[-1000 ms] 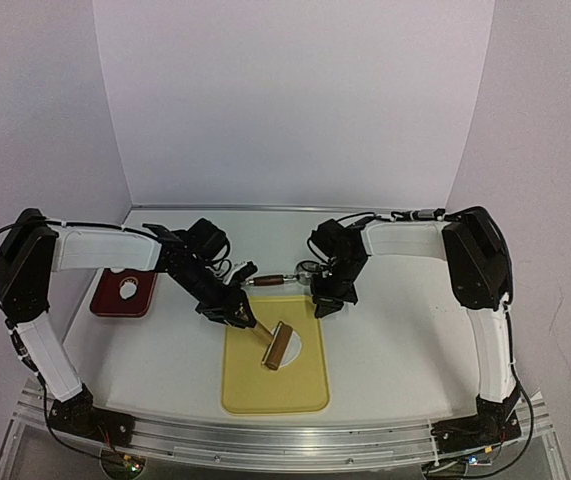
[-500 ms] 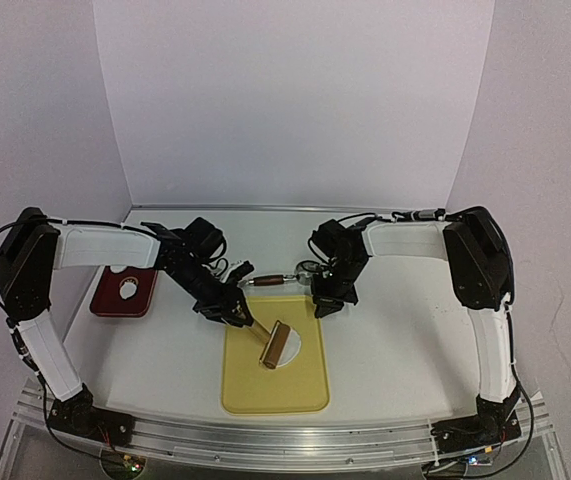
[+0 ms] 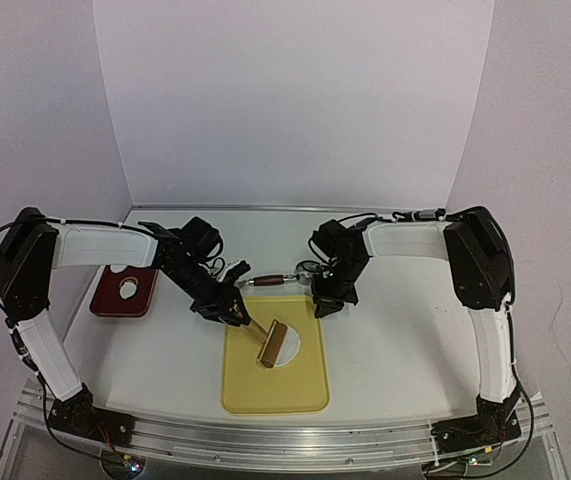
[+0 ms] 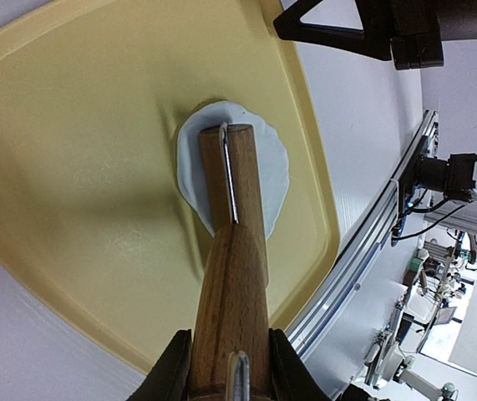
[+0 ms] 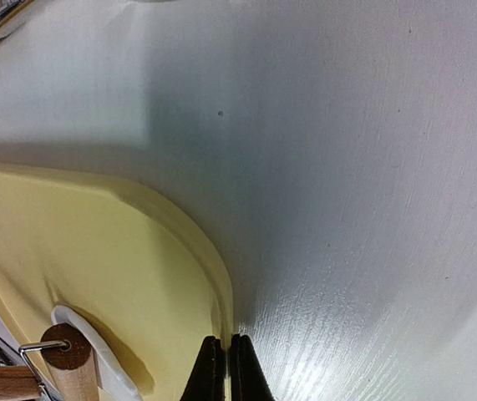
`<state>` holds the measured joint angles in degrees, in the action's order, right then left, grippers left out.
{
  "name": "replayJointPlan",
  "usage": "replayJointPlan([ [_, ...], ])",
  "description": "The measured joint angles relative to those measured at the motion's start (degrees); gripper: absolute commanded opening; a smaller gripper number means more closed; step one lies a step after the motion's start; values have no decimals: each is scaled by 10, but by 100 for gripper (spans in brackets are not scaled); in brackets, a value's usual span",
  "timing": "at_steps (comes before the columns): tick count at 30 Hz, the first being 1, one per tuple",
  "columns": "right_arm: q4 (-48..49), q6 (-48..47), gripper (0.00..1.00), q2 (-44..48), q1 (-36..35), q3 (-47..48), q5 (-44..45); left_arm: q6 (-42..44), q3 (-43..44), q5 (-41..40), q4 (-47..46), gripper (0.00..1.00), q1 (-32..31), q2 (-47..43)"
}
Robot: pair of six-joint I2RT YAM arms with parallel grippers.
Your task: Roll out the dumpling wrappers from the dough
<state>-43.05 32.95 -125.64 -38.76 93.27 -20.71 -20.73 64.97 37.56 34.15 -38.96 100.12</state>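
A flat, roundish white dough sheet [image 4: 273,171] lies on the yellow tray [image 3: 275,385]. A wooden roller [image 3: 273,345] rests across it. My left gripper [image 3: 231,308] is shut on the roller's wooden handle [image 4: 230,292], a finger on each side. My right gripper [image 3: 325,302] is shut on the tray's rim [image 5: 218,284] at its far right corner; its fingertips [image 5: 211,368] pinch the edge. The roller's end [image 5: 66,352] and the dough's edge [image 5: 96,355] show in the right wrist view. No small cut round wrapper shows clearly.
A metal ring cutter [image 3: 308,267] with a brown handle [image 3: 265,281] lies just beyond the tray. A red plate [image 3: 110,303] at the left holds a white dough piece [image 3: 130,290], too small to tell its shape. The table's near metal rail [image 3: 285,440] lies below the tray.
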Motion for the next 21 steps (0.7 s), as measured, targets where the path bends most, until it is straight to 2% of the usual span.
replayJointPlan([
  [21,8,1,0,4,0,-8,0,12,-17,-1,3,0,18,-16],
])
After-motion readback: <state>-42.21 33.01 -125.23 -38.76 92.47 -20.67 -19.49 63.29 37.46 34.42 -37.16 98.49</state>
